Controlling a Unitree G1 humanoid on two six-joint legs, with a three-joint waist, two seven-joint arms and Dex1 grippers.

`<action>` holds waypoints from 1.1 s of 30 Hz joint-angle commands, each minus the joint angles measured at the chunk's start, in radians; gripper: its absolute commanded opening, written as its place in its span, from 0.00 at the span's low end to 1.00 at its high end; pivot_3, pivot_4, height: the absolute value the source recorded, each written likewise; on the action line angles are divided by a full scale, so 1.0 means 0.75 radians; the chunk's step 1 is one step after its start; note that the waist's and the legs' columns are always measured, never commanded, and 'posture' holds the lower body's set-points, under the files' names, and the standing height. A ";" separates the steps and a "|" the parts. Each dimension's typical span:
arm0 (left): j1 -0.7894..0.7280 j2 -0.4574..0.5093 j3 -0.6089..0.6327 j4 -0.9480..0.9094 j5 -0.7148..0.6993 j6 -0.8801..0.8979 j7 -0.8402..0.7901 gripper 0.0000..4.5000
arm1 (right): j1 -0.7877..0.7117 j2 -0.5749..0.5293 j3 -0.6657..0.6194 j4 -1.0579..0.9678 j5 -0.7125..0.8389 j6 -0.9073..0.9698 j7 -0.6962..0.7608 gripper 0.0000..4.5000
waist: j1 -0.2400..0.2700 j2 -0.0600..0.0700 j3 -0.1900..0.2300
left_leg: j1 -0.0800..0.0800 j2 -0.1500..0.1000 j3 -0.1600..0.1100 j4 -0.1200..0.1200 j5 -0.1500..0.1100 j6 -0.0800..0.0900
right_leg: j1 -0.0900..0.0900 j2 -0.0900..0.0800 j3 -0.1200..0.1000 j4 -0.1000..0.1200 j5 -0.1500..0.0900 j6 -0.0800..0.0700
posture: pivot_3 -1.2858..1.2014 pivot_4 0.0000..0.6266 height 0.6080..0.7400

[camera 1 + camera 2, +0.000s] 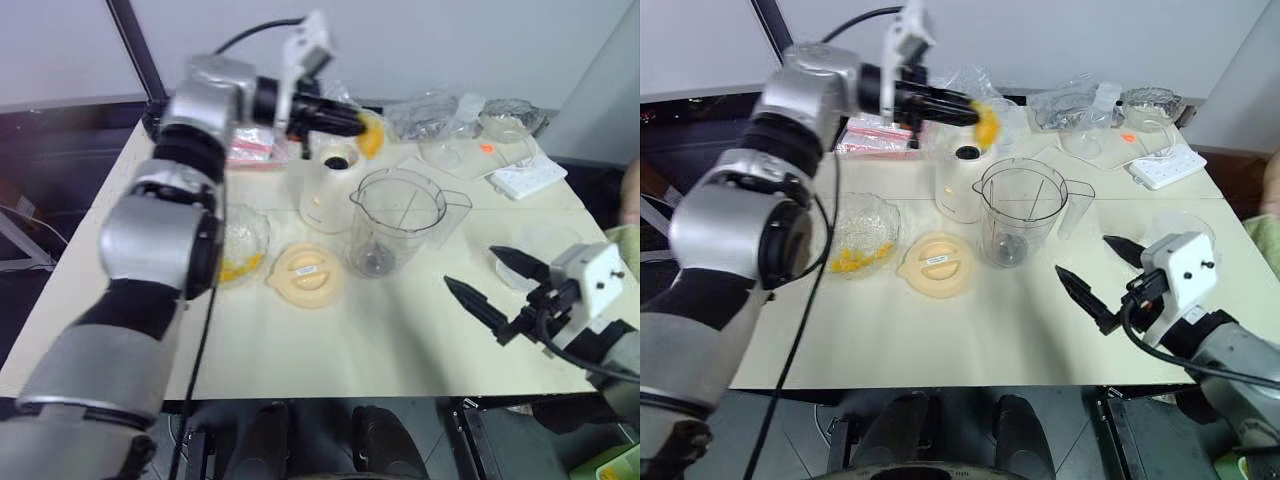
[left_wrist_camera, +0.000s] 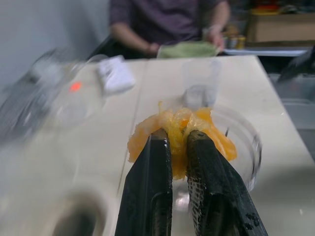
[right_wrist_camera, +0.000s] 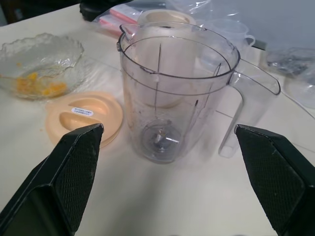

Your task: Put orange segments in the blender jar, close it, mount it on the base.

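Segments (image 2: 179,132) sit pinched between the 2 clenched fingers of the left gripper (image 1: 352,124), a glossy orange clump in the upper middle of the left eye view. That arm reaches across from the lower left of the frame, its fingers lying near level and pointing toward the frame's right, held up over the base (image 1: 328,188) and just up-left of the jar's (image 1: 396,222) open mouth.

Right gripper (image 1: 496,287) hovers at the lower right of the frame over bare table (image 1: 330,350), its 2 fingers spread wide and holding nothing, pointing toward the jar and well apart from it.

Around the jar: the base stands just beside it on the frame's left, the pale-orange lid (image 1: 307,274) lies flat at its lower left, and a scalloped bowl (image 1: 862,236) with a few orange bits sits further left. A white power strip (image 1: 529,177), clear cups and crumpled plastic bags (image 1: 428,110) lie along the table's far edge at upper right. In the left wrist view a seated person (image 2: 167,24) shows beyond the table.

Jar stands upright, long axis vertical, mouth up, blade visible at the bottom, handle toward the frame's right and spout toward the left.
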 commanded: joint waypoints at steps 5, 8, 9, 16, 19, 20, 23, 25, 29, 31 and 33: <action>0.014 -0.157 -0.160 0.062 0.198 -0.271 0.178 0.11 | 0.064 0.053 -0.065 -0.134 0.035 -0.029 -0.130 1.00 | 0.008 0.001 0.000 | 0.000 0.001 0.000 0.000 0.000 0.001 | -0.001 0.001 0.000 0.001 0.000 0.000 | 0.52 0.24 1.00; 0.036 -0.187 -0.197 0.078 0.248 -0.305 0.230 0.11 | 0.079 0.050 -0.071 -0.152 0.048 -0.030 -0.155 1.00 | 0.007 0.001 0.000 | 0.000 0.001 0.000 0.000 0.000 0.001 | -0.001 0.001 0.000 0.001 0.000 0.000 | 0.52 0.24 1.00; 0.043 -0.197 -0.205 0.083 0.261 -0.308 0.251 0.11 | 0.081 0.048 -0.072 -0.157 0.052 -0.031 -0.163 1.00 | 0.008 0.001 0.000 | 0.000 0.001 0.000 0.000 0.000 0.001 | -0.001 0.001 0.000 0.001 0.000 0.000 | 0.52 0.24 1.00; 0.061 -0.221 -0.211 0.091 0.289 -0.337 0.274 0.61 | 0.094 0.040 -0.067 -0.174 0.065 -0.041 -0.206 1.00 | 0.009 0.000 0.000 | -0.001 0.001 0.000 0.000 -0.001 0.001 | -0.001 0.001 0.000 0.000 0.000 0.000 | 0.52 0.24 1.00; 0.054 -0.217 -0.193 0.087 0.278 -0.345 0.287 0.84 | 0.074 0.031 -0.042 -0.157 0.051 -0.042 -0.213 1.00 | 0.008 0.000 0.000 | -0.001 0.001 0.000 0.000 0.000 0.001 | -0.001 0.001 0.000 0.000 0.000 0.000 | 0.52 0.24 1.00; 0.049 -0.213 -0.181 0.086 0.268 -0.342 0.291 0.84 | 0.065 0.029 -0.035 -0.149 0.045 -0.044 -0.215 1.00 | 0.008 0.000 0.000 | -0.001 0.001 0.000 0.000 0.000 0.001 | -0.001 0.001 0.000 0.000 0.000 0.000 | 0.52 0.24 1.00; 0.003 -0.194 -0.066 0.078 0.163 -0.269 0.308 0.84 | 0.042 0.041 -0.008 -0.113 -0.013 -0.065 -0.225 1.00 | 0.008 0.000 0.000 | -0.001 0.001 0.000 0.000 0.000 0.001 | -0.001 0.001 0.000 0.000 0.000 0.000 | 0.52 0.24 1.00; -0.028 -0.163 0.031 0.066 0.073 -0.197 0.297 0.84 | 0.042 0.071 0.018 -0.078 -0.075 -0.094 -0.240 1.00 | 0.007 0.000 0.001 | -0.001 0.001 0.000 0.000 -0.001 0.001 | -0.001 0.001 0.000 0.000 0.000 0.000 | 0.52 0.24 1.00; -0.023 -0.050 0.148 0.009 -0.050 -0.067 0.188 0.84 | 0.052 0.134 0.087 0.008 -0.248 -0.159 -0.291 1.00 | 0.003 0.002 0.000 | -0.001 0.001 0.000 0.000 -0.001 0.001 | -0.002 0.002 0.000 0.000 0.000 0.000 | 0.52 0.24 1.00; 0.045 0.033 0.157 -0.069 -0.083 -0.001 0.105 0.84 | 0.048 0.176 0.125 0.067 -0.330 -0.185 -0.329 1.00 | 0.000 0.002 0.000 | 0.000 0.001 0.000 0.000 -0.001 0.001 | -0.001 0.002 0.000 0.000 0.000 0.000 | 0.52 0.24 1.00; 0.144 0.084 0.144 -0.188 -0.104 0.049 0.077 0.84 | 0.047 0.215 0.136 0.132 -0.385 -0.214 -0.344 1.00 | -0.002 0.005 -0.002 | 0.001 0.001 0.000 -0.001 0.000 0.001 | -0.001 0.002 0.000 0.001 -0.001 0.000 | 0.52 0.24 1.00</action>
